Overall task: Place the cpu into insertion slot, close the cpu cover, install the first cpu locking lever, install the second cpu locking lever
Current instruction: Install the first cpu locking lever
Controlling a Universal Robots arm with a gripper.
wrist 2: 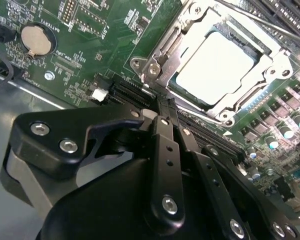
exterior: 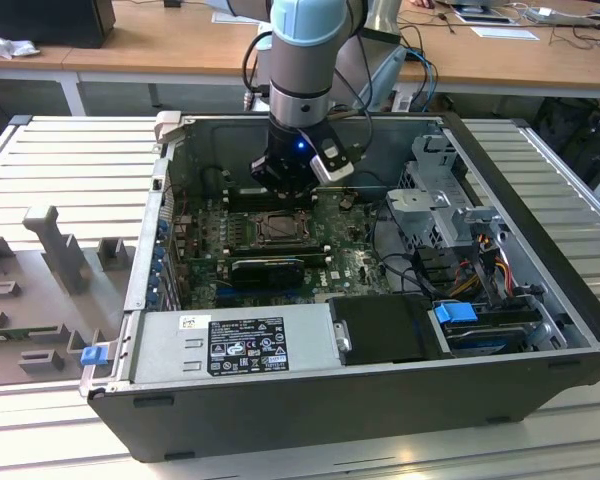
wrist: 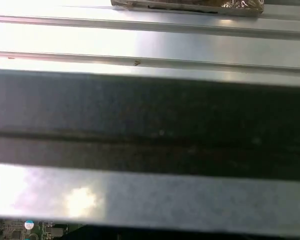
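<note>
CPU, a small flat pale silvery square plate (wrist 2: 216,60), sits seated in the square dark-framed metal insertion slot (exterior: 281,229) mid-board on the green motherboard (exterior: 355,262). We see the thin grey metal cpu cover (wrist 2: 182,37) lying down around it, its window framing the plate. Black gripper (wrist 2: 165,119) hovers just beside the slot's corner in the second wrist view; its 2 fingers (wrist 2: 162,135) are pressed together, grasping nothing. In the exterior view the arm hangs over the slot's far side inside the open black computer case (exterior: 540,250).
</note>
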